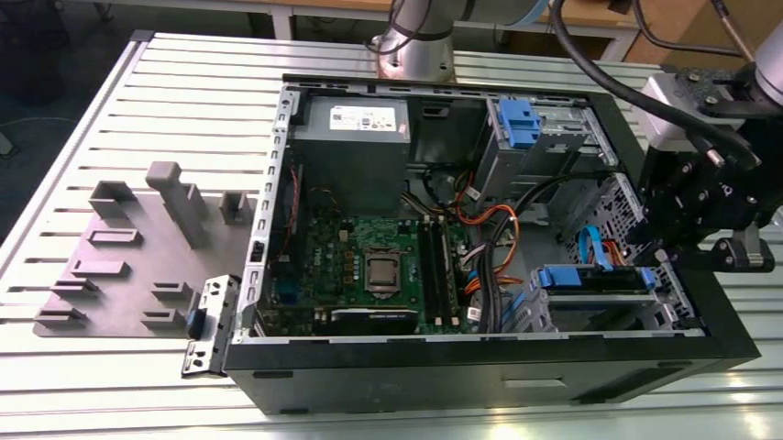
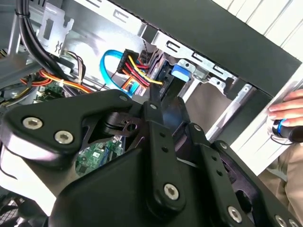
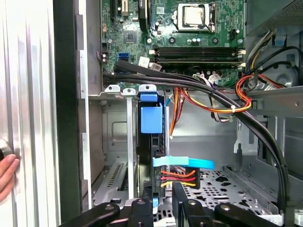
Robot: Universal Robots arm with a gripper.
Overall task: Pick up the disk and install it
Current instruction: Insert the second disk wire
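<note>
Sitting in bay, lower right: disk (image 1: 593, 278) | feeling stiff, heavy, breakable; gripping blue edges best | gripper (image 3: 162, 196) jaws closing around disk end.

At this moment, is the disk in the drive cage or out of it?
In. The disk stands on edge inside the cage in the first wrist view, cables plugged into its end; the gripper sits at that end.

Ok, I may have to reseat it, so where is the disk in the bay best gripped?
The disk stands edge-on in its bay, so probably clamp its two broad faces near the exposed edge, coming straight in from the case's open side, where the pincer is. Keep off the plugged cables.
</note>
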